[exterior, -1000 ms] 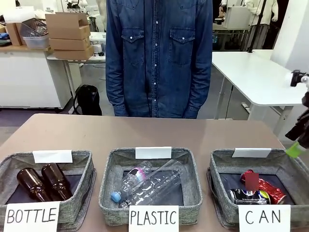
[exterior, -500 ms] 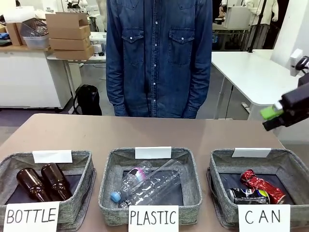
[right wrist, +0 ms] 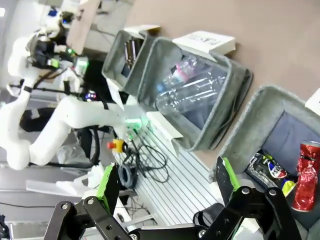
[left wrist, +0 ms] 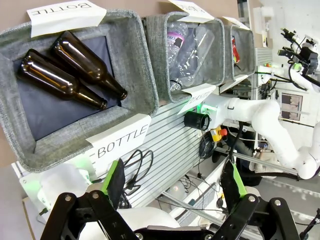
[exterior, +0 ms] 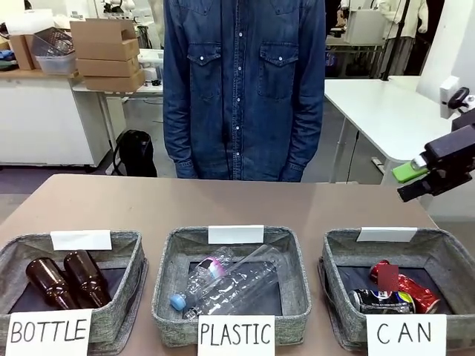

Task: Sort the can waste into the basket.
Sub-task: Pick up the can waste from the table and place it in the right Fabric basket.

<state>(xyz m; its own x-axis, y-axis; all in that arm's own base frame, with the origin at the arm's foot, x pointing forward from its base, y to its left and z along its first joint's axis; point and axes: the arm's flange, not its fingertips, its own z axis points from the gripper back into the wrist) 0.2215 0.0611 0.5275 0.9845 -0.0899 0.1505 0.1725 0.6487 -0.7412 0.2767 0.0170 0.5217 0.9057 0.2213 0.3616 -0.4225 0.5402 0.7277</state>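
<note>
Since the earlier frame the right hand rises slightly, fingers spread and empty, because the crushed red can and dark silver-black can already lie in the grey woven "CAN" basket.

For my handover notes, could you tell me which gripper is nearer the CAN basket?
Right. The right gripper hangs above the CAN basket's far right corner; the left gripper is on the near side of the BOTTLE basket.

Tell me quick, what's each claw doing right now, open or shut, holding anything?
Left claw: open, holding nothing.
Right claw: open, holding nothing, raised beside the CAN basket.
</note>
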